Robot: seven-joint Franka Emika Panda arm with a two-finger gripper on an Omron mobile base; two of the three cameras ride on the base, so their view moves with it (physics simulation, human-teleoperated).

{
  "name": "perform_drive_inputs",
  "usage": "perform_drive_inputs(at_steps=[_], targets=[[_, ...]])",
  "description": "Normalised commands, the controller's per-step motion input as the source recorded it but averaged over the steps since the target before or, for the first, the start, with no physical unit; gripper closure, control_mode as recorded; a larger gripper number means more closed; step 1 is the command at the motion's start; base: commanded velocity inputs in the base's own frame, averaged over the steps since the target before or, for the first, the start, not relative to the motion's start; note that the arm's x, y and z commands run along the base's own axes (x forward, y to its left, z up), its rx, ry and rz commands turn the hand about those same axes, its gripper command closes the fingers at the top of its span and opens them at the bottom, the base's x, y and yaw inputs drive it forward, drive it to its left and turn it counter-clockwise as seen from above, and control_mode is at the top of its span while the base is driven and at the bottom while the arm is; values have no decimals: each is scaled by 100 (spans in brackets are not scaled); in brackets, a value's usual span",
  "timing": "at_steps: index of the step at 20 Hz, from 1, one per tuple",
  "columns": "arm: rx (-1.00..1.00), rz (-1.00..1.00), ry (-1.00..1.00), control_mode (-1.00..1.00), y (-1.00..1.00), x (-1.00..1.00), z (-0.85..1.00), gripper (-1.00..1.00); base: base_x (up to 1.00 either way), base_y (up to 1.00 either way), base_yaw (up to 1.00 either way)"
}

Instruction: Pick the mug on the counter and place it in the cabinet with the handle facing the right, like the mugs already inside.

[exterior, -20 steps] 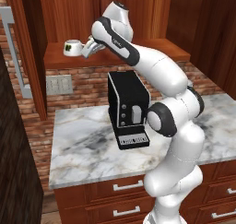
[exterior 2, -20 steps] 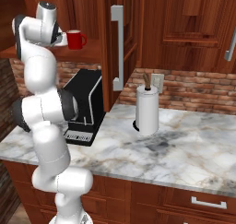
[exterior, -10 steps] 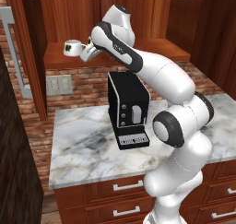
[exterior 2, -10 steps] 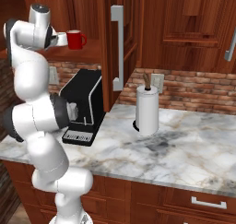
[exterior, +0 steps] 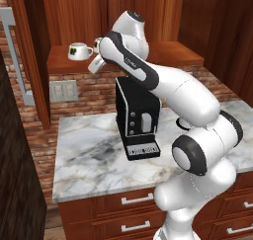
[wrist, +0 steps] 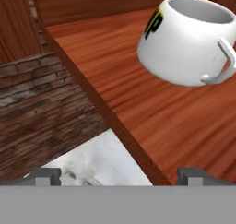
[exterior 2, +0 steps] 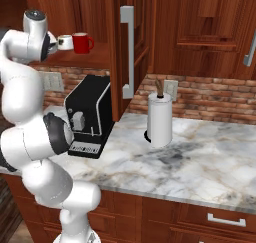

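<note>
Setting: simulated kitchen, reddish-brown wood all round, brick wall [wrist: 41,94] under the open cabinet [exterior: 173,56], marbled table [exterior: 94,155] below.
Claw: spread wide [wrist: 119,174], tips far apart at the bottom of the hand view, nothing pinched between them; seen from the left base view [exterior: 95,65] hanging just off the front edge of the cabinet shelf, slightly below shelf level; from the right base view [exterior 2: 52,43] close to the shelf's left end.
Mug: white with a green mark [wrist: 184,43], free of the claw, standing upright on the cabinet shelf near its front edge; in the hand view ahead of the claw and toward the upper right; in the left base view [exterior: 79,50] just left of the claw; in the right base view [exterior 2: 65,42].
Handle: white loop [wrist: 223,64], pointing right in the hand view and right in the left base view [exterior: 90,51].
Neighbours on shelf: another white mug just beside the white one, on its right, then a red mug, own handle to the right.
Shelf surface: flat wood [wrist: 138,89], bare in front of the mug.
Below the shelf: black coffee machine [exterior: 138,115] on the table against the brick, wall outlet [exterior: 63,91] to its left.
Farther along the table: paper towel roll [exterior 2: 160,118] upright, well apart from the machine, past the open cabinet door and its long silver pull [exterior 2: 127,52].
Table front: wooden drawers with silver pulls [exterior: 133,199].
</note>
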Motion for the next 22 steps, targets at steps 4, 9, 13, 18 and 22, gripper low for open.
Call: perform_drive_inputs(at_steps=[4,9,13,18,22], targets=[[0,0,-6,-100,0,-49,-25,-100,0,0,0],[0,0,-6,-100,0,-52,-27,-100,0,0,0],[0,0,-6,-100,0,-63,-29,-100,0,0,0],[0,0,-5,-100,0,-62,-34,-100,0,0,0],[0,0,-2,-100,0,-47,-37,-100,0,0,0]])
